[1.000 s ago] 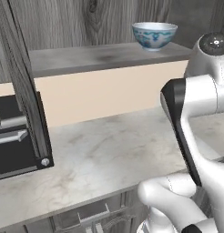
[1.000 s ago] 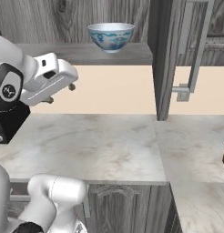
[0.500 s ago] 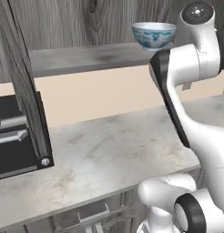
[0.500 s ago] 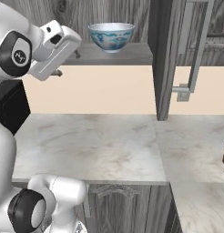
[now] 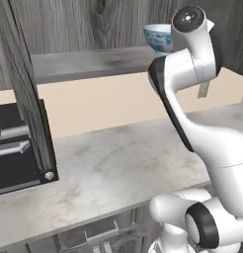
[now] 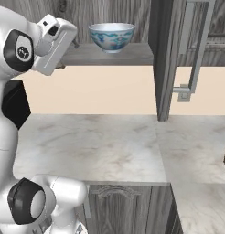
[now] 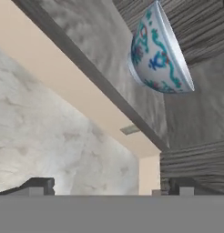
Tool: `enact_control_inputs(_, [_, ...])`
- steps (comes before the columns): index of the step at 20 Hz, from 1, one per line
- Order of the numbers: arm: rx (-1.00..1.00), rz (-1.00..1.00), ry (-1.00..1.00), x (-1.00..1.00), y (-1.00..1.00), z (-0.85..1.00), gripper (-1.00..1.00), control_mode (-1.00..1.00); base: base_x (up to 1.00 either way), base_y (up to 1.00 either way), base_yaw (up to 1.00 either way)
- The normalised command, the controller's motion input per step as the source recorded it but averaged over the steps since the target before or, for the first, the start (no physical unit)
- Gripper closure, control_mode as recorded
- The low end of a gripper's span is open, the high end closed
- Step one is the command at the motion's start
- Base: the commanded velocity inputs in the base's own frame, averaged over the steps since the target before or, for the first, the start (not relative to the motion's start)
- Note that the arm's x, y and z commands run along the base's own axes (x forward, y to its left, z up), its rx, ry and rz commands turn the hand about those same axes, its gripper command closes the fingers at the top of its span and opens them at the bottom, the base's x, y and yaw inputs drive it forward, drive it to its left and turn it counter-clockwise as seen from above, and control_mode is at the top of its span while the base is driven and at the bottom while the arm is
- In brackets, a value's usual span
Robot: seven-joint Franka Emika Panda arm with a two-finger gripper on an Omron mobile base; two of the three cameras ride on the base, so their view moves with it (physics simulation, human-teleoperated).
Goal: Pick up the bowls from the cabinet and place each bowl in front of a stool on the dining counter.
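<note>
Risen since the earlier frame: tool point(image 6: 73, 43) now at shelf height, wide open and holding nothing, just left of the white bowl point(image 6: 111, 37) with blue-green pattern. Bowl upright on the grey shelf point(image 6: 128, 54) of the cabinet point(image 6: 165, 59), near its front edge, above the marble table point(image 6: 100, 146).
</note>
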Motion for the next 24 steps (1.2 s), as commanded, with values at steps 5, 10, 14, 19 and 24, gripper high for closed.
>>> enact_control_inputs(5, [-0.26, 0.08, -0.05, 0.29, 0.02, 0.02, -1.0, -1.0, 0.0, 0.0, 0.0])
enact_control_inputs(10, [-0.03, 0.02, 0.0, 0.2, 0.09, 0.12, -1.0, -1.0, 0.0, 0.0, 0.0])
enact_control_inputs(14, [0.0, 0.0, 0.0, 0.41, 0.03, 0.44, -1.0, -1.0, 0.0, 0.0, 0.0])
enact_control_inputs(19, [0.01, 0.0, 0.0, 0.39, 0.0, 0.03, -1.0, -1.0, 0.0, 0.0, 0.0])
enact_control_inputs(24, [0.01, 0.0, 0.0, 0.26, 0.0, 0.0, -1.0, -1.0, 0.0, 0.0, 0.0])
